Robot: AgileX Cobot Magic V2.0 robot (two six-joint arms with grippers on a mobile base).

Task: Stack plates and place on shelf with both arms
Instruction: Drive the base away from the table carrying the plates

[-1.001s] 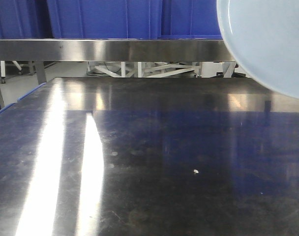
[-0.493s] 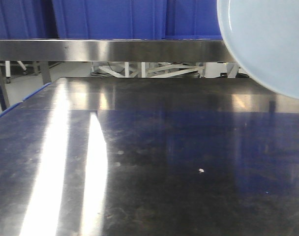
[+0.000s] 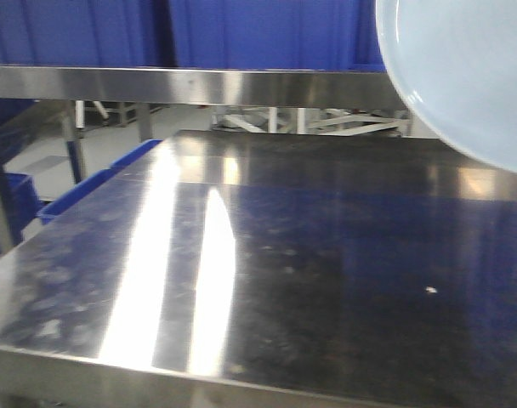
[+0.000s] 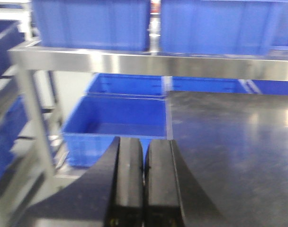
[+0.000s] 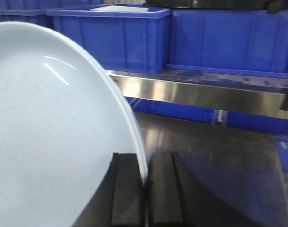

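A pale bluish-white plate [image 3: 463, 76] hangs tilted on edge at the top right of the front view, above the dark tabletop [image 3: 326, 280]. In the right wrist view the plate [image 5: 54, 132] fills the left half, and my right gripper [image 5: 145, 177] is shut on its rim. My left gripper [image 4: 144, 156] is shut with nothing in it, hovering over the table's left edge. The shelf's steel front rail [image 3: 199, 85] runs across behind the table; it also shows as the rail [image 4: 134, 64] in the left wrist view and the rail [image 5: 196, 92] in the right wrist view.
Large blue crates [image 5: 115, 33] stand on the shelf tier above the rail. More blue crates [image 4: 120, 123] sit low, left of the table. A shelf upright [image 4: 35, 123] stands at the left. The table's front edge [image 3: 199, 374] is in view.
The front view has shifted: the table and shelf slid right in frame, bringing the table's left and front edges into sight. The plate keeps its place at the top right.
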